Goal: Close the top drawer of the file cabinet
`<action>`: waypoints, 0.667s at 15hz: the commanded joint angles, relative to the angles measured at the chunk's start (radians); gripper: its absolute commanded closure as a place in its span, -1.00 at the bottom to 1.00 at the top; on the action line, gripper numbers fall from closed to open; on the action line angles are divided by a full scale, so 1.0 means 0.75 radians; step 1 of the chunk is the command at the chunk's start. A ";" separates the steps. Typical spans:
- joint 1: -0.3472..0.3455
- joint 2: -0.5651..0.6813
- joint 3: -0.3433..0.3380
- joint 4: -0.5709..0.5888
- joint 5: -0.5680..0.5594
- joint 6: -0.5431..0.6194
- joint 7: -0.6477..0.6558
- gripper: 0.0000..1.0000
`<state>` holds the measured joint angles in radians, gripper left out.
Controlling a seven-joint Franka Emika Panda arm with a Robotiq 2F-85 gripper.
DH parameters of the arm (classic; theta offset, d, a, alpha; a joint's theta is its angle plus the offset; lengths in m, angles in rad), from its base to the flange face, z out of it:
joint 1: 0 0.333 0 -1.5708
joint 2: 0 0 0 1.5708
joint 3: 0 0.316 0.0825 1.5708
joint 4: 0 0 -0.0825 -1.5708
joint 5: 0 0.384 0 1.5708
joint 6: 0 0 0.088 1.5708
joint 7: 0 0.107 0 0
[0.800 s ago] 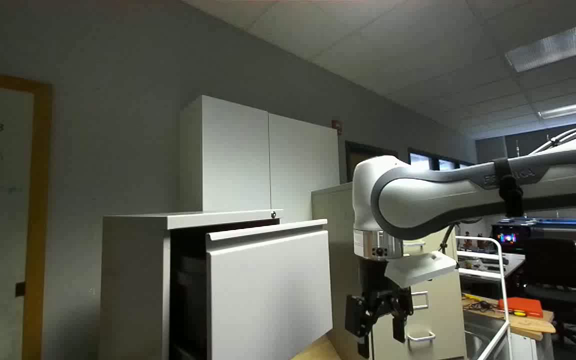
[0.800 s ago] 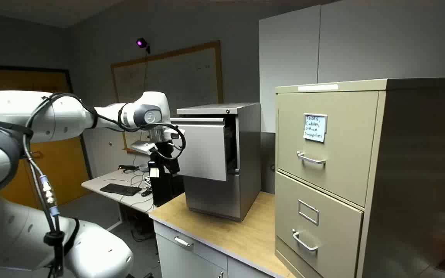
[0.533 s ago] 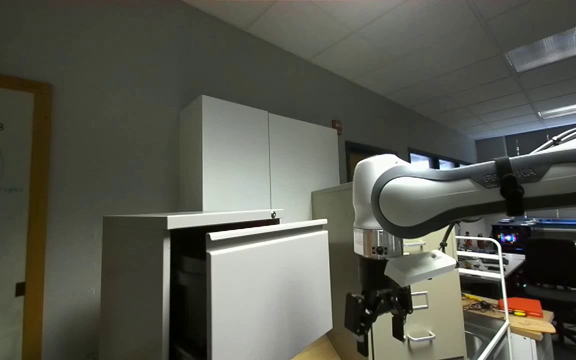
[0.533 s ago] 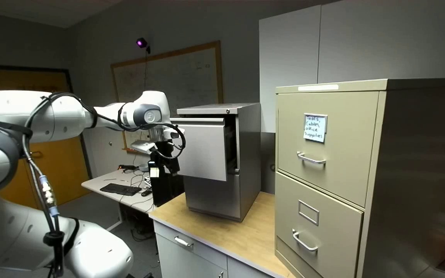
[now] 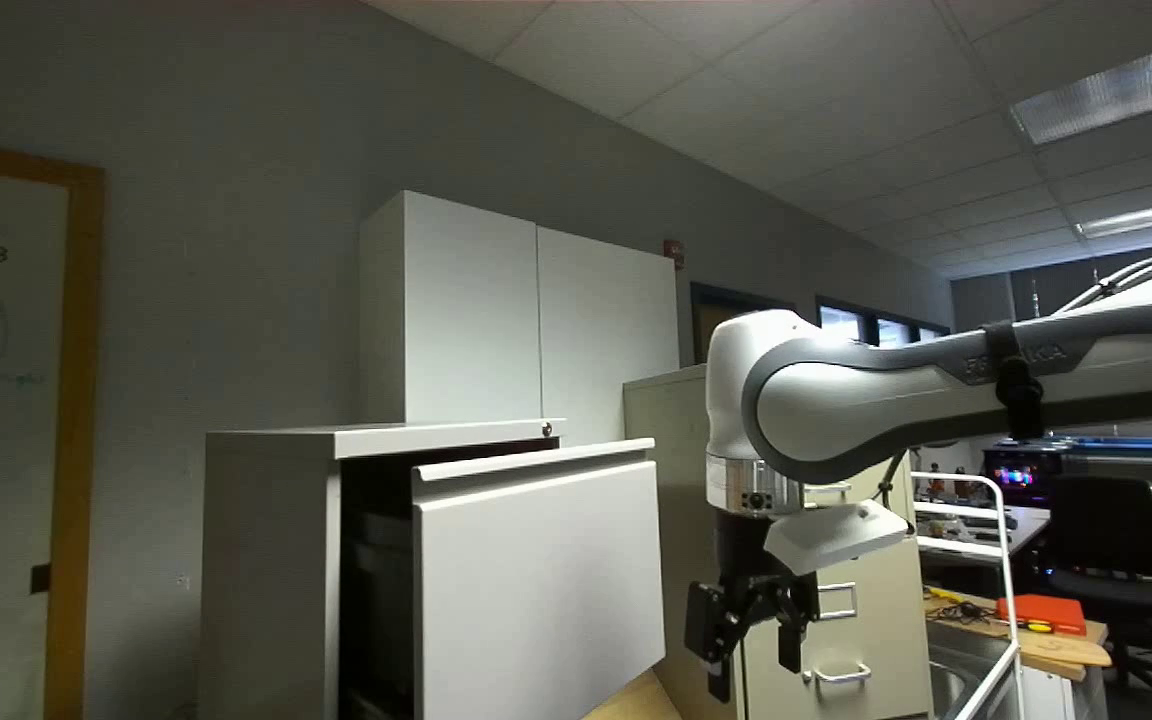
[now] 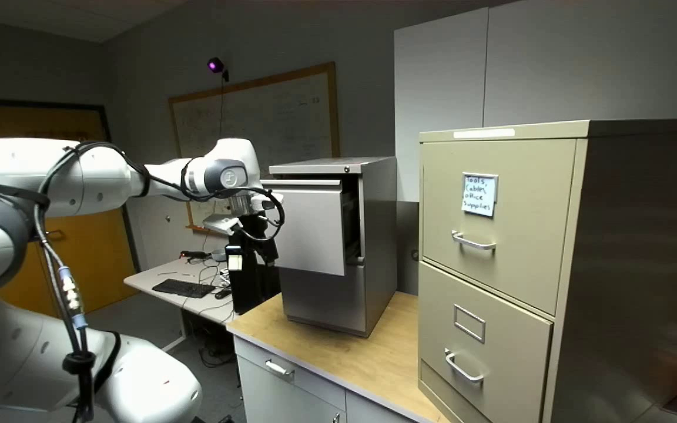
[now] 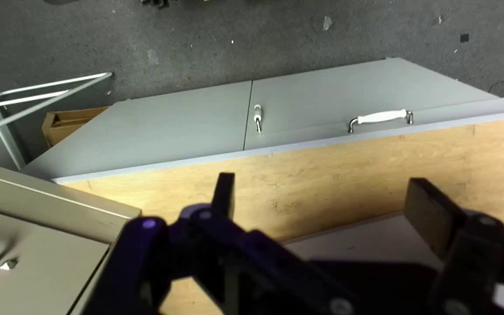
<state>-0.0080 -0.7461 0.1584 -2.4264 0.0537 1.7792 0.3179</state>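
The file cabinet, pale grey-white, stands on a wooden counter in both exterior views (image 5: 271,570) (image 6: 381,235). Its top drawer is pulled part way out, with a dark gap behind its flat front (image 5: 541,585) (image 6: 312,232). My gripper (image 5: 754,672) points down in front of the drawer front, with a visible gap to it in an exterior view. In an exterior view the gripper (image 6: 269,258) overlaps the front's left edge. In the wrist view the black fingers (image 7: 320,186) are wide apart with nothing between them. Below them lies a pale surface, probably part of the file cabinet.
A beige cabinet with handled drawers (image 6: 491,235) stands beside the file cabinet; its corner is near the fingers in the wrist view (image 7: 37,258). The wooden counter (image 6: 332,358) runs underneath. A white two-door cupboard (image 5: 536,310) stands behind. A white rail frame (image 5: 966,548) stands behind the arm.
My gripper has shifted slightly toward the drawer front. The fingers stay open. The top drawer has not moved.
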 commanded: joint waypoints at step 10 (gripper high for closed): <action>-0.272 0.117 0.099 0.056 -0.271 0.990 0.272 0.16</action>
<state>-0.1459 -0.6923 0.1904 -2.4153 -0.0959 2.3926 0.4458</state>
